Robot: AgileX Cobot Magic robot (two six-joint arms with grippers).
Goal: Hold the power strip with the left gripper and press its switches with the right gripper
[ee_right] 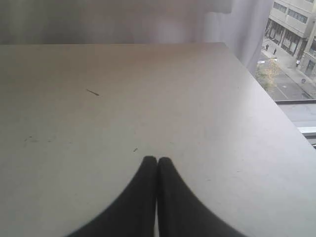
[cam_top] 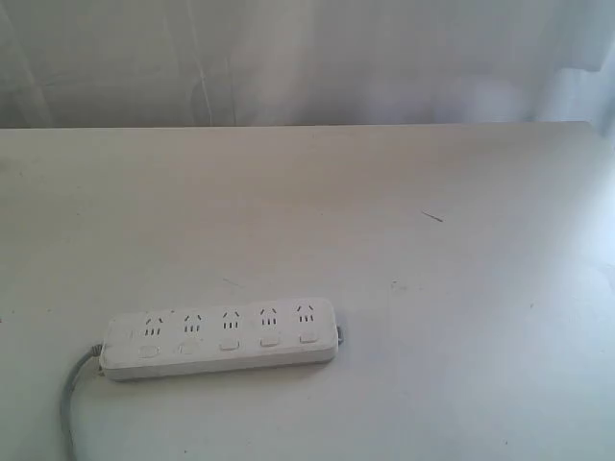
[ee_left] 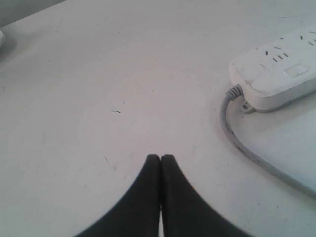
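Just one power strip (cam_top: 221, 336), five switches (cam_top: 229, 344)

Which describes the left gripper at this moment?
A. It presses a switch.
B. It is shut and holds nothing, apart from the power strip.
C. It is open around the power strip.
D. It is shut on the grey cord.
B: the left gripper has its tips together with nothing between, and the power strip lies apart from it.

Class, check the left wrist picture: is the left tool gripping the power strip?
No, the left tool is shut and empty; the power strip lies apart from it.
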